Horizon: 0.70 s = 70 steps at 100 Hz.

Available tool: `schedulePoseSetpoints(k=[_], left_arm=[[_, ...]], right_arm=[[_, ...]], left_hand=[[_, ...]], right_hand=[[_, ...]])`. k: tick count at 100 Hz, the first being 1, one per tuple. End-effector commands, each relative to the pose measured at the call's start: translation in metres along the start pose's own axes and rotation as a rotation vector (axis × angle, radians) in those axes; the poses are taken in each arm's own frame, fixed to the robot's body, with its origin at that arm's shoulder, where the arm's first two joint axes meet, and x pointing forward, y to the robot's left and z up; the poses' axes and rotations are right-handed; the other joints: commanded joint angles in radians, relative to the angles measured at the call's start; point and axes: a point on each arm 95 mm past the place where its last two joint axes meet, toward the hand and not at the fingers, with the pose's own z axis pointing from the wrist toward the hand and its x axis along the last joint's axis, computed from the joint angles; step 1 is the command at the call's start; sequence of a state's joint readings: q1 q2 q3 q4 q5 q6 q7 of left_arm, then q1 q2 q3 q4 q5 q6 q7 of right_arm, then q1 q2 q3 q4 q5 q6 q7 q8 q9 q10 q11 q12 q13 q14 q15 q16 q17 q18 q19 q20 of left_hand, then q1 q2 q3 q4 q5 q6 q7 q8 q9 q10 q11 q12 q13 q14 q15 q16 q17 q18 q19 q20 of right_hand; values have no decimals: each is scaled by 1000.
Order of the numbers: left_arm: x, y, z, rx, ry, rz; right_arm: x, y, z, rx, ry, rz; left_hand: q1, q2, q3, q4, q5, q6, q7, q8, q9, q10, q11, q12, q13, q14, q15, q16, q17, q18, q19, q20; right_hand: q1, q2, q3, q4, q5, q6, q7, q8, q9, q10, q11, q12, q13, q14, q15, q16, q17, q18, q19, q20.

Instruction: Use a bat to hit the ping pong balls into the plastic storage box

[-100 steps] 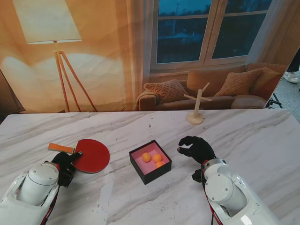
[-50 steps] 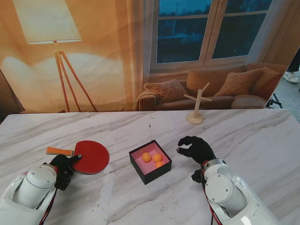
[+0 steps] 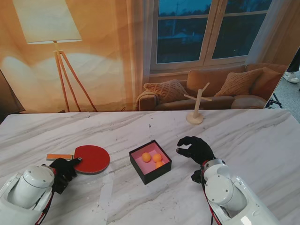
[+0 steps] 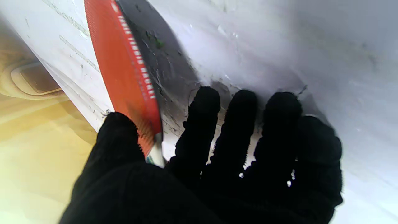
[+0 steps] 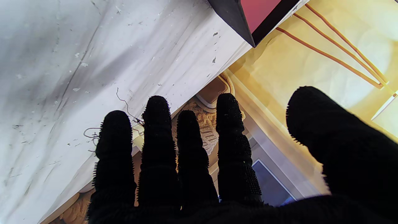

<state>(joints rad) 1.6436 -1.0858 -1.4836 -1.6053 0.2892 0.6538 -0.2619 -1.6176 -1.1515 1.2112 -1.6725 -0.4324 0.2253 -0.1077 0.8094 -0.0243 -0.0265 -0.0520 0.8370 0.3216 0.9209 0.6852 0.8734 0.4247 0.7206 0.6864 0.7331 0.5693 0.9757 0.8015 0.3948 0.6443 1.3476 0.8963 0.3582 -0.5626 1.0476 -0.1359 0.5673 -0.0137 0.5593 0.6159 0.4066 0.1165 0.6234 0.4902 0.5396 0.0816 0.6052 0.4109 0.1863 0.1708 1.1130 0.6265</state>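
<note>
Three ping pong balls (image 3: 153, 158) in storage box (image 3: 150, 161), left hand (image 3: 63, 167) touching bat (image 3: 92, 158)

A marble table (image 3: 262, 140) fills the near scene. A wooden stand (image 3: 196, 107) sits at its far edge, right of centre. Behind: lamp (image 3: 52, 28) far left, sofa (image 3: 211, 89) and window (image 3: 211, 30) far right.

Stand camera looks down over the table (image 3: 140, 126); wrist cameras skim it closely.

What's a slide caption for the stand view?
Three ping pong balls sit in the box; bat beside the left robot hand.
</note>
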Motion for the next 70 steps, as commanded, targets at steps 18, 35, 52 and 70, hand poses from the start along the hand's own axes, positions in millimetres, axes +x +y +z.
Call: schedulePoseSetpoints(k=[18,35,52,70], left_arm=[[-8,7,0,21,-19,27],[-12,7,-3,45,-17,39],[-13,7,-8,95,23,26],[-12,3,-16,101,82,62]], right_arm=[[0,-4,-1,22,-2,0],[0,-4,-1,27,0,3],[0,-5,-1,30,1,3],[0,-5,-2,37,5,4]], left_hand=[[-43,-52,-1,15,-179,1,-146,-13,-166,11,-102,-14,-117,97,-30,-12,-123,-113,-44,-17],[-25,-76,3,16,-312,15,-316,-38,-286,-4,-154,-17,-190,80,-68,-8,-201,-149,-70,-27],[33,-96,11,20,-355,10,-564,-186,-370,-16,-217,-38,-266,77,-134,-22,-285,-162,-107,-54],[93,-118,22,21,-354,-14,-617,-212,-408,-47,-246,-51,-322,38,-194,-42,-324,-192,-117,-69]], right_hand=[[-27,9,-17,48,-2,4,-5,-3,-30,-9,-1,-1,-15,-10,7,3,-10,-18,14,13],[-27,9,-17,48,-1,3,-5,-3,-31,-11,-1,-1,-15,-11,6,3,-10,-17,14,13],[-28,10,-17,48,-2,3,-5,-3,-31,-10,-1,-1,-15,-11,6,3,-9,-20,13,13],[-27,9,-18,48,-4,2,-6,-4,-34,-11,-3,-2,-16,-12,4,3,-9,-20,13,13]])
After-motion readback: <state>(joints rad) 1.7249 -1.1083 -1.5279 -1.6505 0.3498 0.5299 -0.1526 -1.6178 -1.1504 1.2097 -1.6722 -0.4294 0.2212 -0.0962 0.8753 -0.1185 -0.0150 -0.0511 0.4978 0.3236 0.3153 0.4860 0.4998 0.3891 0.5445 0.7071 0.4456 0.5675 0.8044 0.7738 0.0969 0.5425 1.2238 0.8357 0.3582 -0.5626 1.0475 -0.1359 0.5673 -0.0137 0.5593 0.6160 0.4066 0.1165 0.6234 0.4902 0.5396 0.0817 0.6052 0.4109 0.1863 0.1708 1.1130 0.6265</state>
